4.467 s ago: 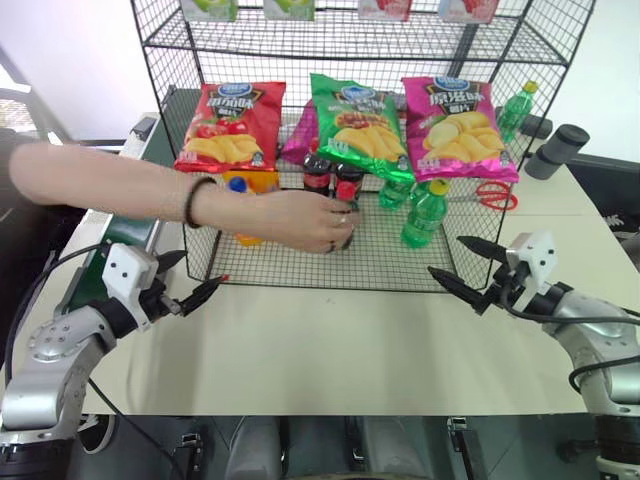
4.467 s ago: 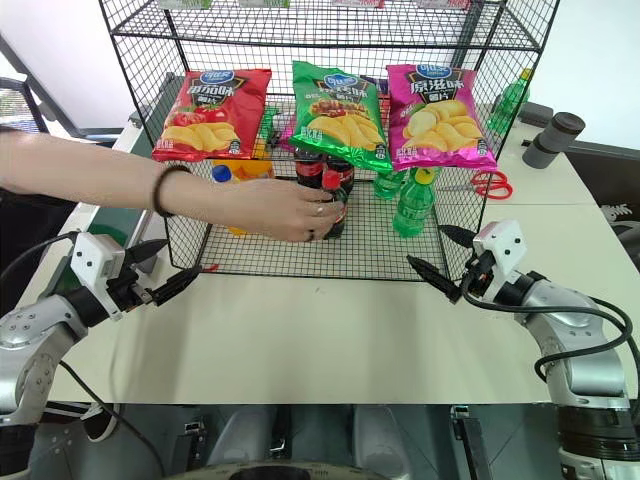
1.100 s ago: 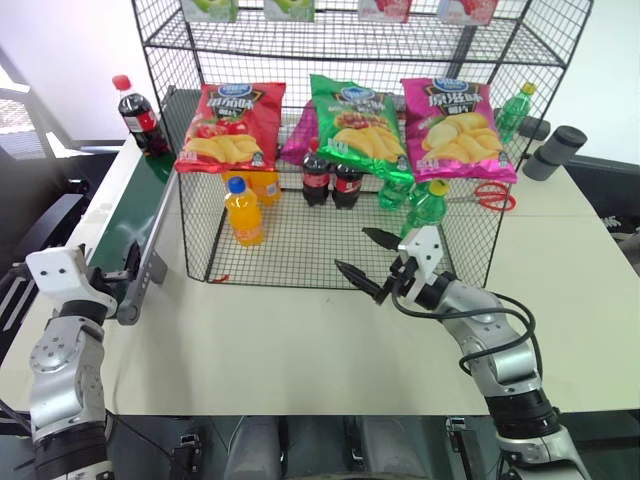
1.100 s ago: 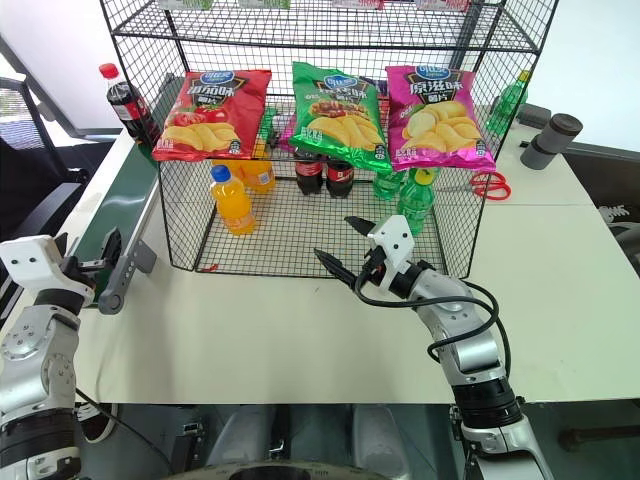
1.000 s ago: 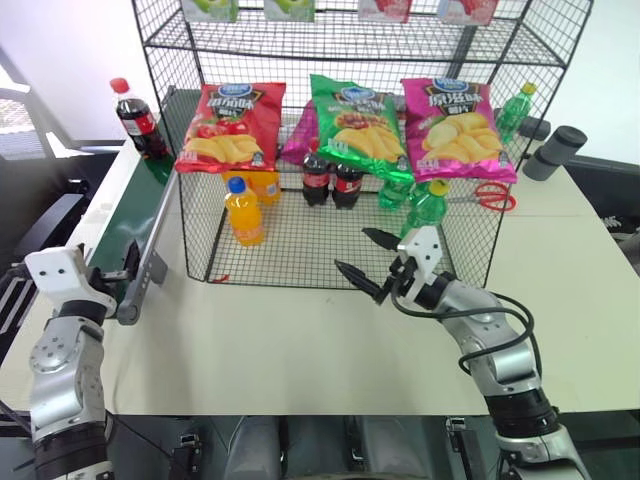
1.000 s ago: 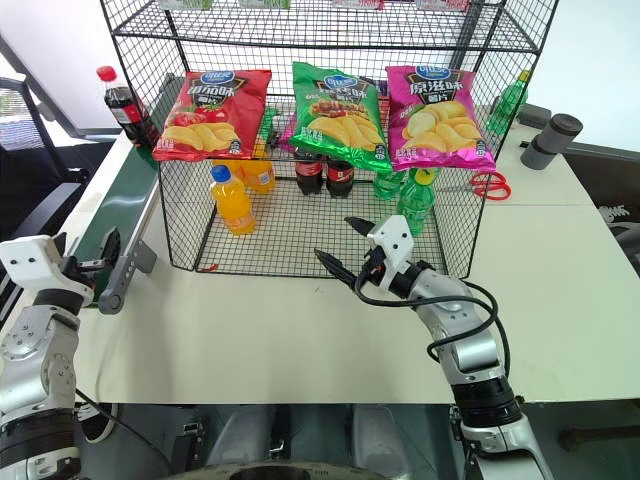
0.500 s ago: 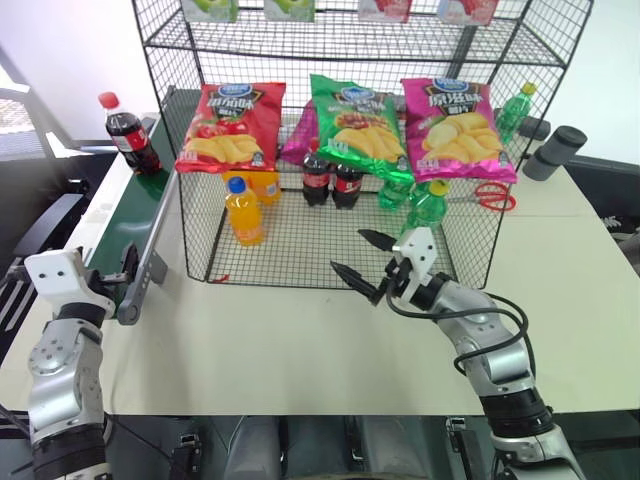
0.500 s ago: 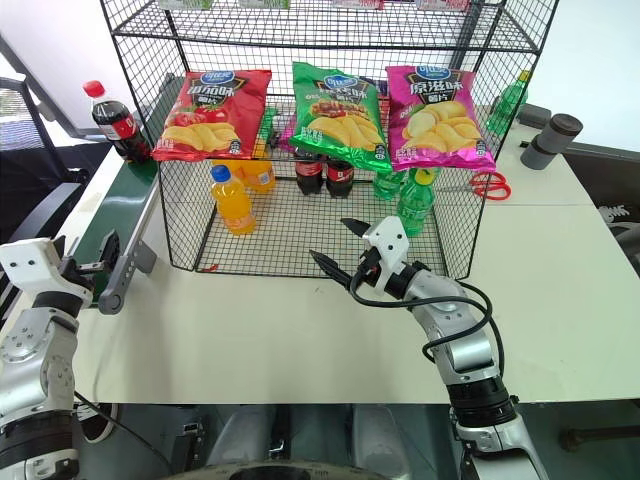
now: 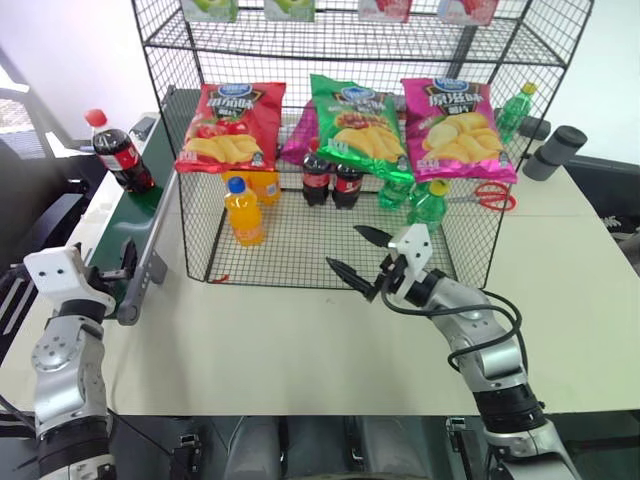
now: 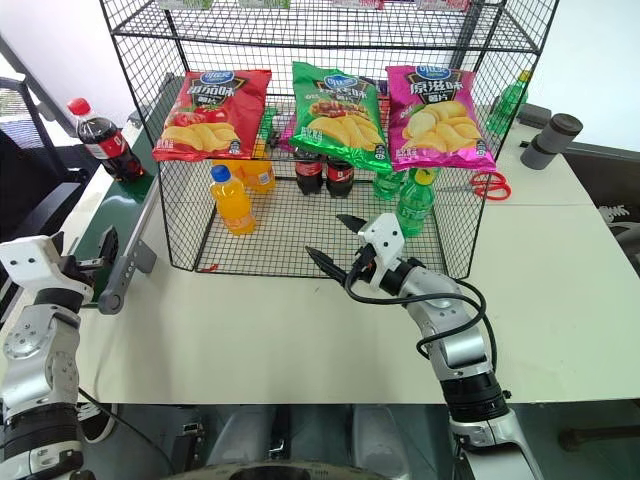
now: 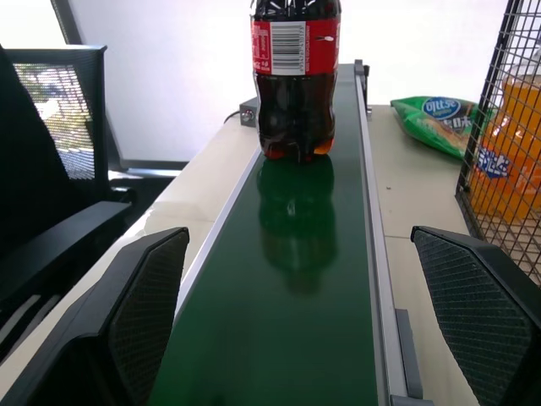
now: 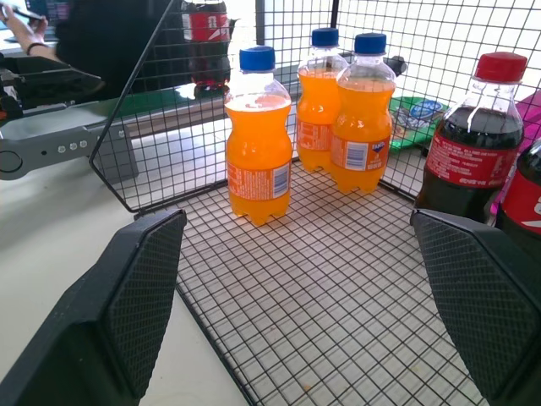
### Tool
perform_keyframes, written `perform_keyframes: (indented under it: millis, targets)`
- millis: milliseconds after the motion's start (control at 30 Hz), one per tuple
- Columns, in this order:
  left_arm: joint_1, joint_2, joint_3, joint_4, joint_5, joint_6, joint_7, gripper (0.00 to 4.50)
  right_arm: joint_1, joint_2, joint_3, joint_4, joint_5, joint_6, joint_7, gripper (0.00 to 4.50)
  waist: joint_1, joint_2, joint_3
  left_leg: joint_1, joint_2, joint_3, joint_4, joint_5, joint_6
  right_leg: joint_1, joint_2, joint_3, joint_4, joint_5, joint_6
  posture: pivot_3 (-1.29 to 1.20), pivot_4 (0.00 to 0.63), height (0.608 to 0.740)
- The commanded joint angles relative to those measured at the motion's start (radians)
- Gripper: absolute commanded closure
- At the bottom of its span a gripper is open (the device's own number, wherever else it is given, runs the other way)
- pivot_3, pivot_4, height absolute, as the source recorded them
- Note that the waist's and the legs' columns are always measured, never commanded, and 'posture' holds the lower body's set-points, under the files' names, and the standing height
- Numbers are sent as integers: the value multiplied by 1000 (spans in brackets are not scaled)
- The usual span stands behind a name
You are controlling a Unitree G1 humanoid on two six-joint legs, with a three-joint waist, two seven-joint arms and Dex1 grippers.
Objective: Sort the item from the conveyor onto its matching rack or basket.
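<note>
The item, a small cola bottle [image 9: 118, 155] with a red cap and label, stands upright on the dark green conveyor [image 9: 128, 218] left of the rack. In the left wrist view the item [image 11: 296, 80] stands farther up the belt [image 11: 296, 279], straight ahead of my left gripper [image 11: 304, 338]. That gripper [image 9: 115, 272] is open at the belt's near end and holds nothing. My right gripper [image 9: 345, 250] is open and empty at the front edge of the black wire rack [image 9: 300, 282], pointing in at its grid floor [image 12: 338, 296].
Inside the rack stand orange-drink bottles [image 12: 258, 161], two cola bottles [image 9: 332, 182] and green bottles [image 9: 425, 205], with chip bags [image 9: 358, 120] hanging above. Red scissors [image 9: 490, 195] and a grey cylinder [image 9: 555, 150] lie right of it. A green chip bag [image 11: 435, 118] lies beside the belt.
The cola bottle has ridden down the belt toward my left gripper. The person's arm that earlier reached into the rack is gone. Both grippers have moved since the earlier pictures.
</note>
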Motion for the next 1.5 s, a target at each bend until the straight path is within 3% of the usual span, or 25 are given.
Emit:
perform_keyframes:
  millis: [33, 1500]
  targets:
    - [-11, 9, 11, 0, 4, -32, -1, 0, -13, 7, 3, -10, -2, -25, 5, 80, 0, 0, 0, 0, 0, 0, 0, 0, 0, 0, 0, 0, 0, 0, 0, 0, 150, 740]
    - [5, 9, 39, 19, 14, -62, 70, 0, -10, 9, 26, -17, -9, -22, 18, 80, -1, 0, 0, 0, 0, 0, 0, 0, 0, 0, -1, 0, 0, 0, 0, 0, 150, 740]
